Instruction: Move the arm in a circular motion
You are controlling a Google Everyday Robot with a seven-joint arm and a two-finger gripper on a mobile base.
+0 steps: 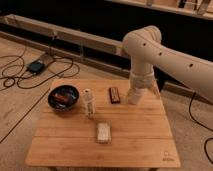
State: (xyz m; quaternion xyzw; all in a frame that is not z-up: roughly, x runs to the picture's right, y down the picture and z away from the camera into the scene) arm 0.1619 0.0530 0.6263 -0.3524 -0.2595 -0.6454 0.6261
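Observation:
The big cream-beige arm reaches in from the right edge. It bends at a rounded elbow above the table's back right and drops down through a ribbed wrist. The gripper hangs at the wrist's end, well above the wooden table's back right part, right of a dark flat bar. Nothing shows in the gripper.
On the low wooden table stand a dark bowl holding something red at the left, a small clear bottle in the middle, and a pale packet nearer the front. Cables and a small device lie on the floor at left.

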